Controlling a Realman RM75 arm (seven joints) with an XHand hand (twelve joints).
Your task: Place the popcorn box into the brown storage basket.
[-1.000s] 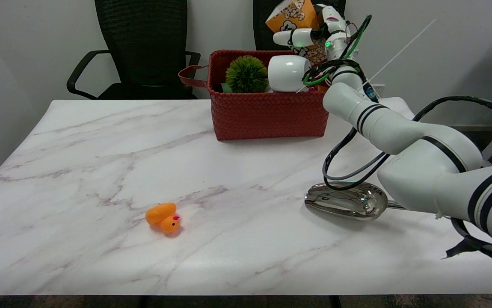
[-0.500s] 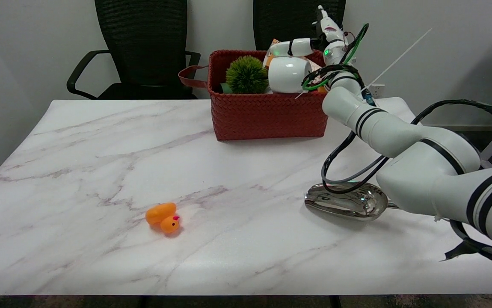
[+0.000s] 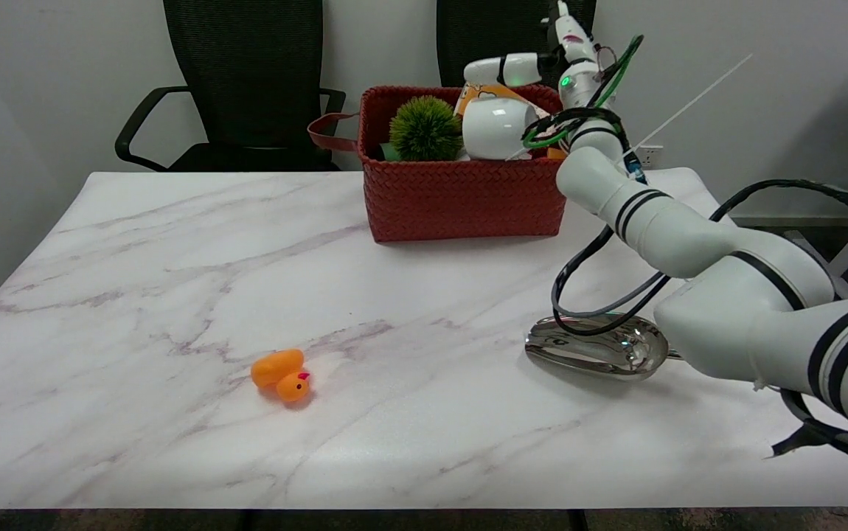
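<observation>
Orange popcorn box (image 3: 484,92) inside basket (image 3: 461,199)

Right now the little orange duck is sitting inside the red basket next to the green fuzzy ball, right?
Not quite. The head view shows the little orange duck lying out on the marble table, far from the red basket. The green fuzzy ball is in the basket, beside a white cup.

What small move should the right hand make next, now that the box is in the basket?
Probably lift the right hand straight up and draw it back. The popcorn box already lies low in the brown basket, behind the white cup, and the fingers appear to hover over it, holding nothing.
</observation>
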